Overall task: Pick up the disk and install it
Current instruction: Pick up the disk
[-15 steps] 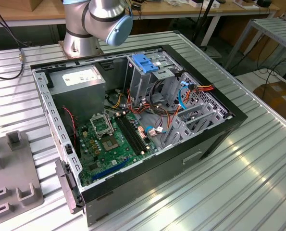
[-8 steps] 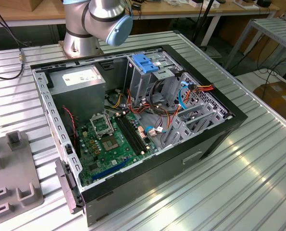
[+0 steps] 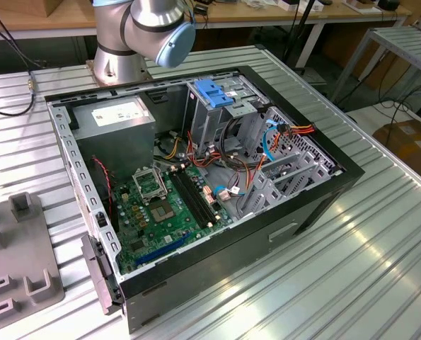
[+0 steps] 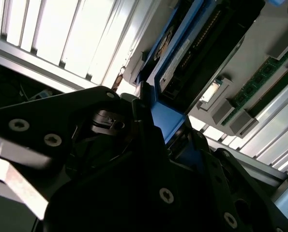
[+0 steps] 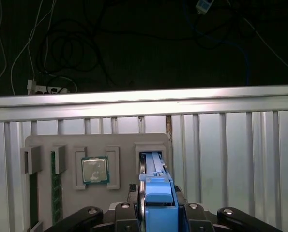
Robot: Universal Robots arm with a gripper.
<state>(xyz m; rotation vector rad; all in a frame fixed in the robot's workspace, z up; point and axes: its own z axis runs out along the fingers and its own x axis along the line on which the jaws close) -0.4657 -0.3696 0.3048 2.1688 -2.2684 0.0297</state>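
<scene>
We see the gripper (image 5: 156,213) opening around the disk (image 5: 157,189) at its blue edge, its length running straight ahead into the tray (image 5: 85,142).

Counted on tabletop (image 3: 380,234): one open computer case (image 3: 231,263). Counted inside case: one motherboard (image 3: 160,212), one grey power supply box (image 3: 114,122), one blue handle (image 3: 216,92) atop metal cage. One robot arm (image 3: 143,32) at far end of case. One grey holder tray (image 3: 19,278) toward exterior view's left. Tallied at tray in first wrist view: one processor chip (image 5: 95,169), two memory sticks (image 5: 55,188), one disk (image 5: 156,191) with blue bracket.
</scene>
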